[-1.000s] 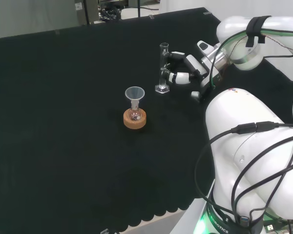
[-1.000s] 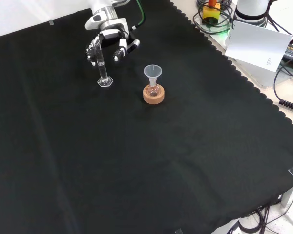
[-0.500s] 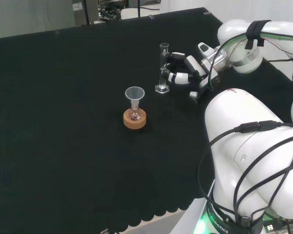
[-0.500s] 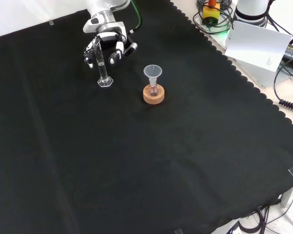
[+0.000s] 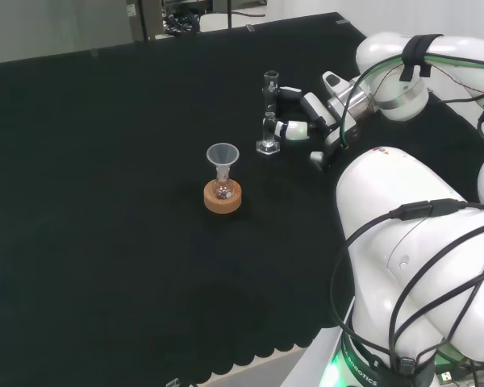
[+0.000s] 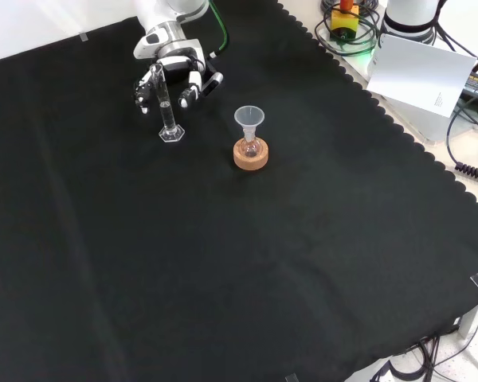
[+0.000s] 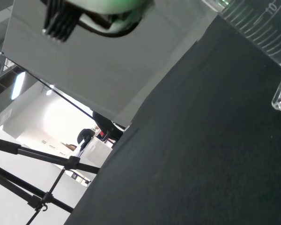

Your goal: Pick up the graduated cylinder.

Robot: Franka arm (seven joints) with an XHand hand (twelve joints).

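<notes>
One graduated cylinder (image 5: 269, 113) of clear glass is being shown upright on its small hexagonal foot, in the upper centre of the head view and in the upper left of the front view (image 6: 166, 111). The foot is resting on the black cloth (image 6: 247, 263). One hand (image 5: 300, 118), black and white, is being held just to the right of the cylinder in the head view, at the end of the white arm (image 5: 403, 81). In the front view the hand (image 6: 174, 77) is being seen behind and around the upper half of the tube, with curled fingers (image 6: 146, 89) on the tube's left and further fingers on its right. The fingers are being closed about the cylinder, but whether they are touching the glass cannot be told.

One small flask (image 5: 223, 188) is being carried in one cork ring stand (image 5: 223, 197), and one clear funnel (image 5: 223, 156) is being held in the flask's neck. This group is being shown left of and below the cylinder in the head view, and right of and below it in the front view (image 6: 249, 143), apart from it.

In the wrist view, part of the cylinder's graduated wall (image 7: 255, 23) is being shown close and large above the cloth.
</notes>
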